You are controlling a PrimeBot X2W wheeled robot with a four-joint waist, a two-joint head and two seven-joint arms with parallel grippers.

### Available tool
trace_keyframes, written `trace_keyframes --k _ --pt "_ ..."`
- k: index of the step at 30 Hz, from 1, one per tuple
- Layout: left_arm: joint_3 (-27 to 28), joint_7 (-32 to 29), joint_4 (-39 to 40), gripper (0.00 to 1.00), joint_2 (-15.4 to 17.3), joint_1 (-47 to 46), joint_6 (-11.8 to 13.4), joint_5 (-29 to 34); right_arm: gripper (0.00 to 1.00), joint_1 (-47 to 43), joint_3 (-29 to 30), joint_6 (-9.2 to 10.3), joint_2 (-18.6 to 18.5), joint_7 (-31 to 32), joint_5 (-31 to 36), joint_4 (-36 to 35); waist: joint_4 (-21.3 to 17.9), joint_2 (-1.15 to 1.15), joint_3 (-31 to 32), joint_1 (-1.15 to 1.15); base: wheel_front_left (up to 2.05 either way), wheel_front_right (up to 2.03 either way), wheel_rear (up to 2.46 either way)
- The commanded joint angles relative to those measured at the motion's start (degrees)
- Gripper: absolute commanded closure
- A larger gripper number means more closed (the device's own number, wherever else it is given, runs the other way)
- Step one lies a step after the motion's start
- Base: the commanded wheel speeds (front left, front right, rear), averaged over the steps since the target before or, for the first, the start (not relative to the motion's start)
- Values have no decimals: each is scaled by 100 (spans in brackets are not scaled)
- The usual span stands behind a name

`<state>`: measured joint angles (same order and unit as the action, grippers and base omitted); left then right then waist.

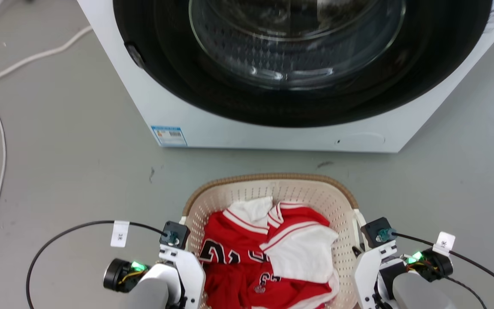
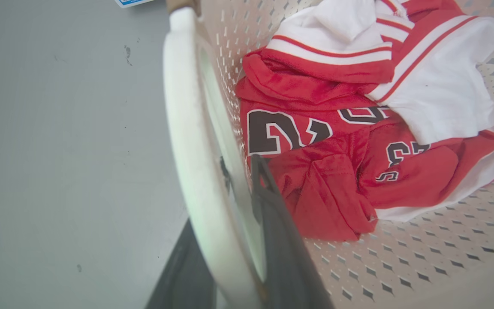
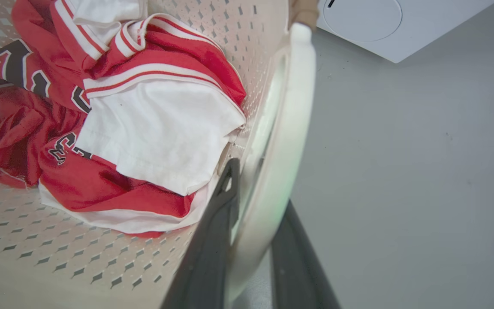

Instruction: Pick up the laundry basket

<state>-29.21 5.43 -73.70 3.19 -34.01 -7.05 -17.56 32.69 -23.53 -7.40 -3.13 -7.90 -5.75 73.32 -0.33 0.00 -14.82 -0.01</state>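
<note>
The laundry basket (image 1: 272,177) is clamped by the left gripper (image 2: 225,193) and the right gripper (image 3: 260,182). Clothes (image 1: 238,257) are piled inside.

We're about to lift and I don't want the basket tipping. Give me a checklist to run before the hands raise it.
1. The left hand straddles the left handle, a finger each side: ok.
2. The right hand straddles the right handle likewise: ok.
3. Both hands clamped firmly: cannot tell.
4. The jerseys lie inside the laundry basket, none over its rim: ok.
5. Bare floor separates the basket from the washer: ok.
</note>
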Motion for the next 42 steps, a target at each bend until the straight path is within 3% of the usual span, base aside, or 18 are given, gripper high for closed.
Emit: trace_keyframes --k 1,20,42 --pt "-94 -26 40 100 -56 81 -65 -28 100 -85 -121 -16 44 45 -61 -14 -15 0 247 1 0 0 0" --pt "-745 -584 39 100 -57 705 -67 -766 100 -614 -734 -16 36 609 -638 21 -55 0 1424 1 0 0 0" --pt "-1247 -648 29 100 25 867 -64 -1199 100 -882 -1413 -17 -50 800 -1205 33 -35 0 1839 1 0 0 0"
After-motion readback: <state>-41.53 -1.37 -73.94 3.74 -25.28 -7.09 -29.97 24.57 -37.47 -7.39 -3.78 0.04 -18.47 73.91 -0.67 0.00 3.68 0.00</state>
